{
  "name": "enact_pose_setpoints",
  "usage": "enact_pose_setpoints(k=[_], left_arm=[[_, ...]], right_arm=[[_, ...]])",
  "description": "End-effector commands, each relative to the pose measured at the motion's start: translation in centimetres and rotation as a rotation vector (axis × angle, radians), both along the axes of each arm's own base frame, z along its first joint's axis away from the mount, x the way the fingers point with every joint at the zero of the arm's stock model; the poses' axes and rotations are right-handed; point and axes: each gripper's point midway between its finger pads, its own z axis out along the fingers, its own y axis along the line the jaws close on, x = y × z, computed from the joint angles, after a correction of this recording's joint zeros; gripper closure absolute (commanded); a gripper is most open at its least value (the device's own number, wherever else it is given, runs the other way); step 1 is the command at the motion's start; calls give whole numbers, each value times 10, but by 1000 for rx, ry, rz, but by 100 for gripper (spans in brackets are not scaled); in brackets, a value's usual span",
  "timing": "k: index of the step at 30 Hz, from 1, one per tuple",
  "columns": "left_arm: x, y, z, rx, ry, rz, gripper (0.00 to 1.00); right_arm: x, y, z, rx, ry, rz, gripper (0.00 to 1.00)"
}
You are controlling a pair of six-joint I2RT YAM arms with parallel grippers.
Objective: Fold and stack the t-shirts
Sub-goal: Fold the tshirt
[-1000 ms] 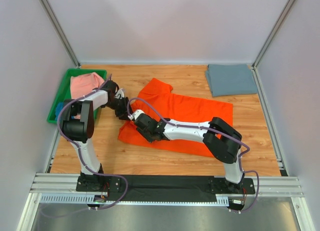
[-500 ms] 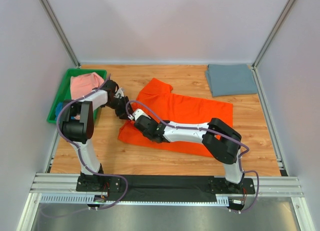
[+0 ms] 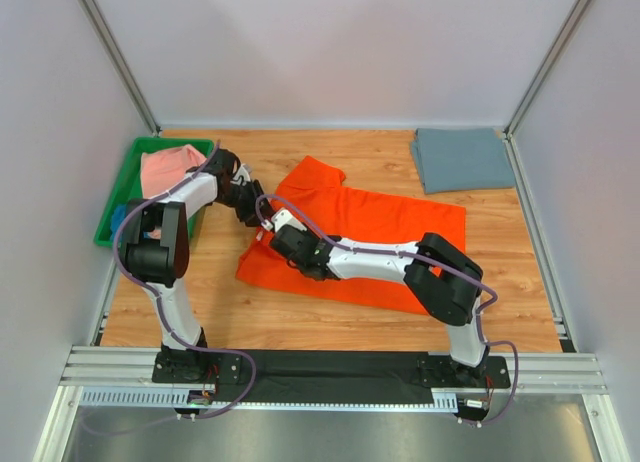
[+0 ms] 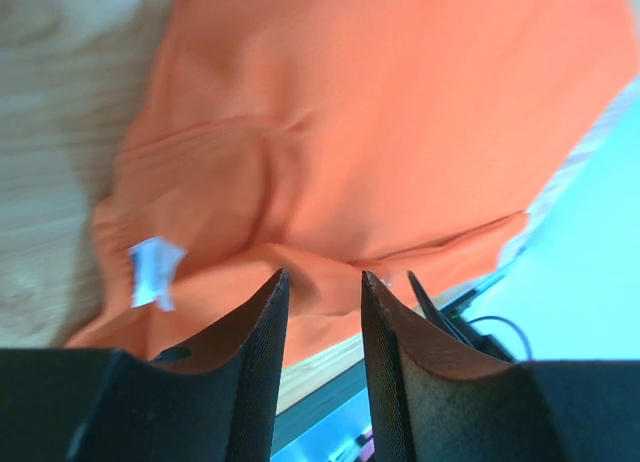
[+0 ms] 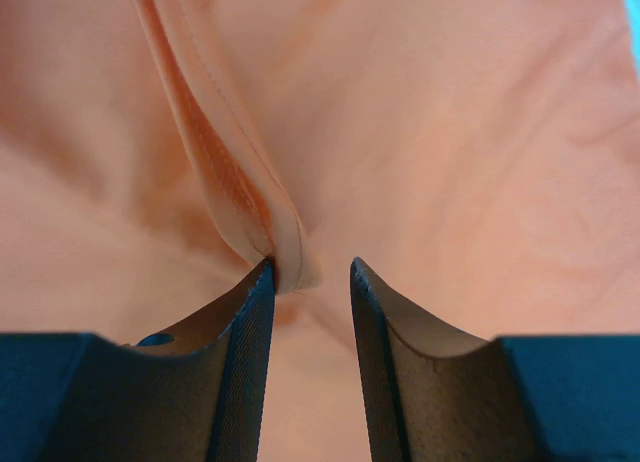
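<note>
First fold, I'd say: the orange t-shirt lies spread beneath the left hand and right hand. Each sits narrowly parted over a cloth ridge; whether it is grasping, I cannot tell. Next: pinch firmly, then carry the edge across.

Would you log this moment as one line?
left fingers, right fingers: narrowly parted at orange t-shirt, grip unclear | grey-blue t-shirt: folded, far right

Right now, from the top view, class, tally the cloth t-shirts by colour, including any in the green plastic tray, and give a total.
Bright orange cloth t-shirt, spread out: 1
Slate grey-blue cloth t-shirt, folded: 1
Salmon pink cloth t-shirt, in the green plastic tray: 1
Blue cloth t-shirt, an edge showing in the tray: 1
Total: 4
</note>
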Motion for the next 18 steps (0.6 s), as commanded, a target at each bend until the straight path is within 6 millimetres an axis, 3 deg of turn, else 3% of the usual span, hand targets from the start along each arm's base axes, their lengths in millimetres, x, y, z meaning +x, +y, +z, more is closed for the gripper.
enact_pose_setpoints(k=[1,3,6,9,10,18], left_arm=[[36,-16,39,-85,-90,38,58],[43,-16,46,-85,-111,47,58],[49,-11,54,-40,-138,41,58],[44,0,52,40,-141,27,58],[40,2,49,53,-136,22,58],[22,10,23,161,-165,-137,59]], right_arm=[[38,-3,31,98,-33,-90,62],[48,-6,40,157,9,-105,62],[46,-8,48,219,95,-83,62],[32,2,55,357,219,-3,60],[24,10,54,403,284,41,59],[12,16,24,482,529,106,58]])
